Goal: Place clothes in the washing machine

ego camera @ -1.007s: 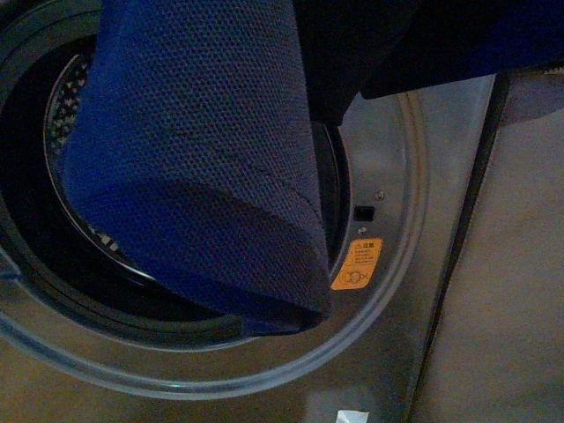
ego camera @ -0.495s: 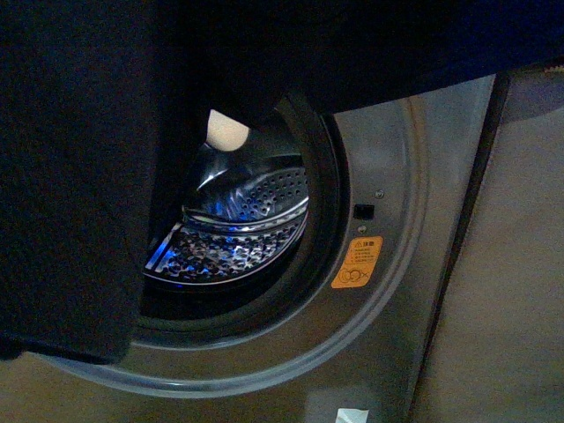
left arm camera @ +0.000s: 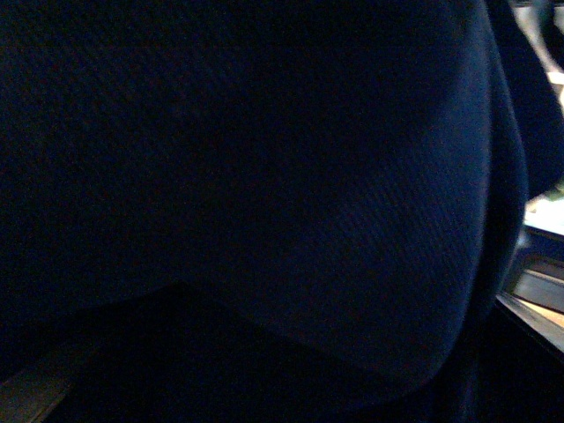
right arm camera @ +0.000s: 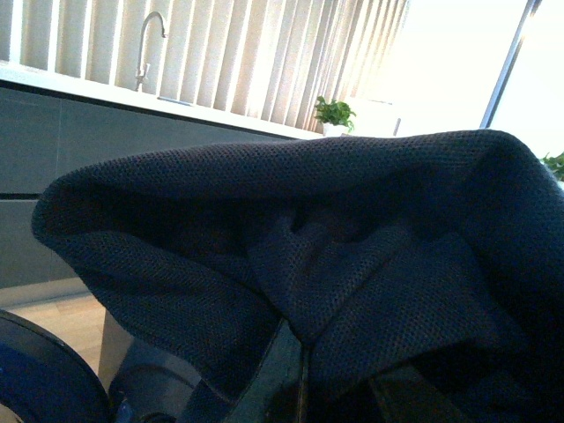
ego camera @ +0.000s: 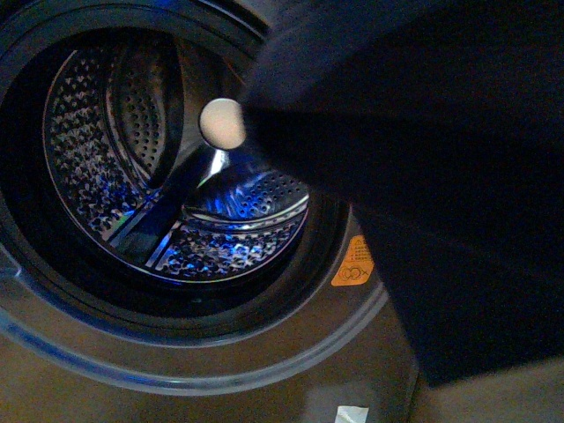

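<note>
The washing machine [ego camera: 264,352] fills the front view, its round porthole open onto the perforated steel drum [ego camera: 115,176] lit blue, with an orange sticker [ego camera: 352,263] on its rim. The clothes [ego camera: 441,176], dark navy knit fabric, hang across the upper right of that view, in front of the porthole's right side. The clothes fill the left wrist view [left arm camera: 264,176], hiding that gripper. In the right wrist view the clothes [right arm camera: 308,238] drape over the gripper, whose fingers show at the bottom centre, pinching the fabric. Neither gripper shows in the front view.
A round white knob [ego camera: 222,122] sits at the drum's back. A white tag [ego camera: 352,414] lies low on the machine front. The right wrist view shows a counter with a faucet [right arm camera: 150,44], blinds and a potted plant [right arm camera: 335,115] behind.
The dark fabric has swung from the left side of the front view to the upper right. The drum, mostly covered before, now shows almost whole.
</note>
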Controlling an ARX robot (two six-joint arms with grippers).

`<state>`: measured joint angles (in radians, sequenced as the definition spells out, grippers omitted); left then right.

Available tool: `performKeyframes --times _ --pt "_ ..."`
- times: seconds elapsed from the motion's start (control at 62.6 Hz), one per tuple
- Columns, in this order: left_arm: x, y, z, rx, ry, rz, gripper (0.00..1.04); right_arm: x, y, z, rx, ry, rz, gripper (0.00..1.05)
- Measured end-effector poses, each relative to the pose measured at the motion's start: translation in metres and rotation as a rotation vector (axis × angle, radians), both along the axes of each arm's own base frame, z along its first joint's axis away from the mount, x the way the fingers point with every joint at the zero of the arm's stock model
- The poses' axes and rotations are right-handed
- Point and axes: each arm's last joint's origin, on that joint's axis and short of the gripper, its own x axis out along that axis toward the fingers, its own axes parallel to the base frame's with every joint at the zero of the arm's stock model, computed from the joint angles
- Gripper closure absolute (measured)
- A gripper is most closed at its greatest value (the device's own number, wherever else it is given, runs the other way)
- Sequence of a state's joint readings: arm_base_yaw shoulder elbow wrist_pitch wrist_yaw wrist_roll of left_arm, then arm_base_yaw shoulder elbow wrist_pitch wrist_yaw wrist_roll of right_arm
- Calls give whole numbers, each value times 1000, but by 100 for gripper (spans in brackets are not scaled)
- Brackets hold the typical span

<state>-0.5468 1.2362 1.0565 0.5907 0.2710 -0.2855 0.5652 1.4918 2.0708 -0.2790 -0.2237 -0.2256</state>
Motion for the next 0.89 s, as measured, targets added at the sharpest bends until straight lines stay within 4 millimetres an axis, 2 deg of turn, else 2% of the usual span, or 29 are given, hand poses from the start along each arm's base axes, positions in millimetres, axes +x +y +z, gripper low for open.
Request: performKeyframes --times 0.256,0.352,0.703,0.895 --pt "3 -18 10 45 25 234 7 0 0 0 0 1 -1 99" --pt "0 -24 12 53 14 261 7 0 0 0 0 1 -1 99" --pt "-26 -41 21 -1 11 5 7 0 0 0 0 0 -1 99" --pt "-34 -44 28 -36 13 -49 7 -1 0 0 1 -1 -1 99"
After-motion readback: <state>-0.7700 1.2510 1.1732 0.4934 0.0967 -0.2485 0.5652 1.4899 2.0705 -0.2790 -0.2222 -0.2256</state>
